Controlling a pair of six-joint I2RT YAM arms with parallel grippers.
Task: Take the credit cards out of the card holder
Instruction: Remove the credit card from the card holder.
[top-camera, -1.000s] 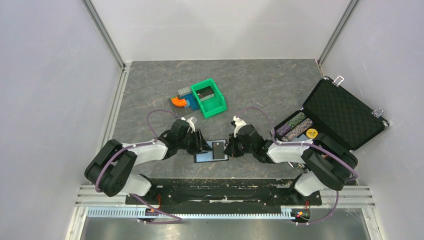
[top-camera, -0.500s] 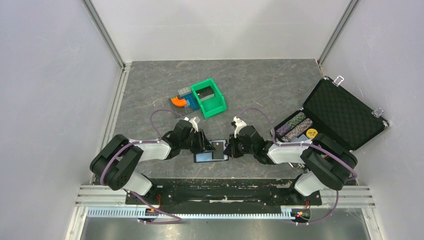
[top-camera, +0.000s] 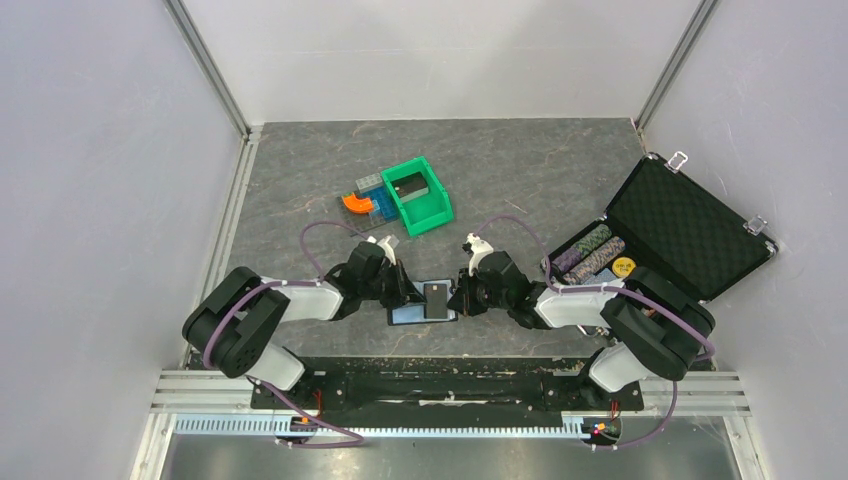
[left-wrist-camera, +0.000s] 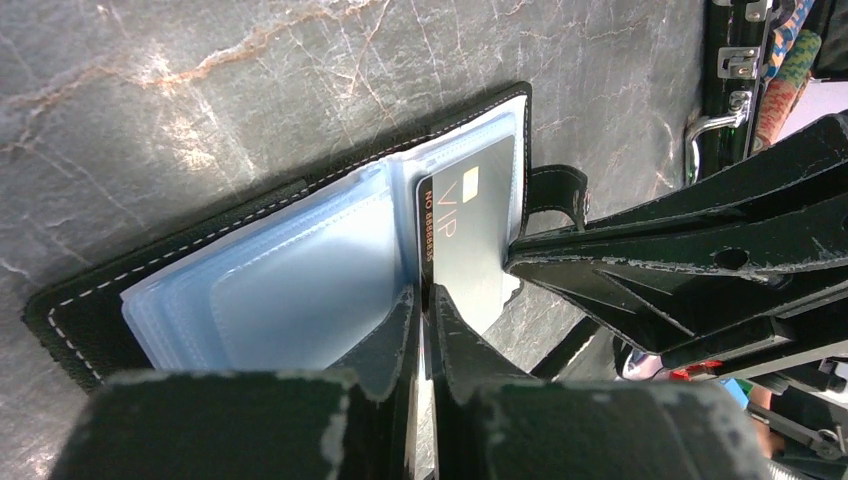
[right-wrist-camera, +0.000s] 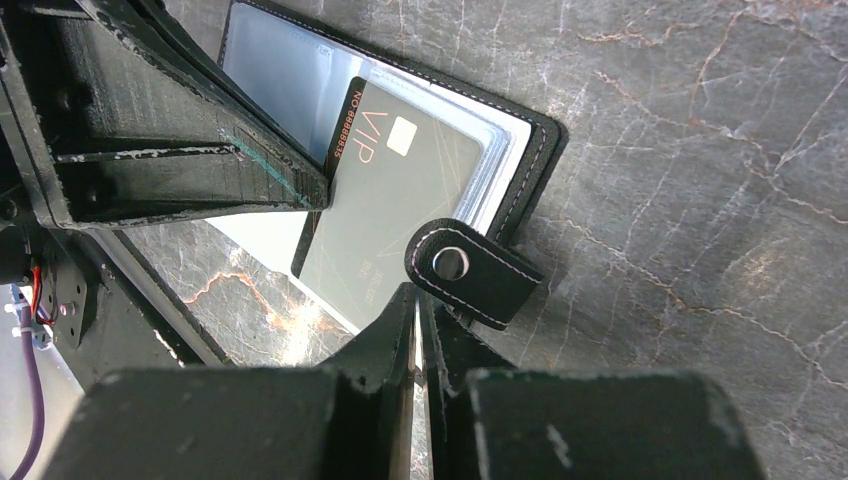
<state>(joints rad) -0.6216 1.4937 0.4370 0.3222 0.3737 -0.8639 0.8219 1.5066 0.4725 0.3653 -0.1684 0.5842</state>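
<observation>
— Black stitched edges, pale blue sleeves: is that the card holder (top-camera: 415, 314)?
— Yes. It lies open and flat on the bench (top-camera: 540, 170), close to the near edge, right between the two arms.
— And the credit card (top-camera: 437, 298)?
— One shows, dark with orange "VIP" lettering and a small gold chip. It sits partly out of its clear sleeve on the panel nearer the right arm. From above it stops just short of the holder's far edge. Whether more cards are inside, I cannot tell.
— What is the left hand (left-wrist-camera: 425, 300) doing?
— Its fingers are pressed together on the card, on the side with the lettering. The card's edge runs straight into the thin slit between them.
— The right hand (right-wrist-camera: 418, 300)?
— Closed too, fingers all but touching. The tips sit at the opposite side of the holder, just beside the strap (right-wrist-camera: 475, 273) with its metal snap. Whether they pinch the card, a sleeve or nothing, the views do not show.
— Anything else about?
— A green bin (top-camera: 420, 197) farther back, left of centre, well apart from the holder. On the right a black case (top-camera: 690, 225) lies open with its foam lining showing, and poker chips (top-camera: 592, 252) lie in rows inside it.
</observation>
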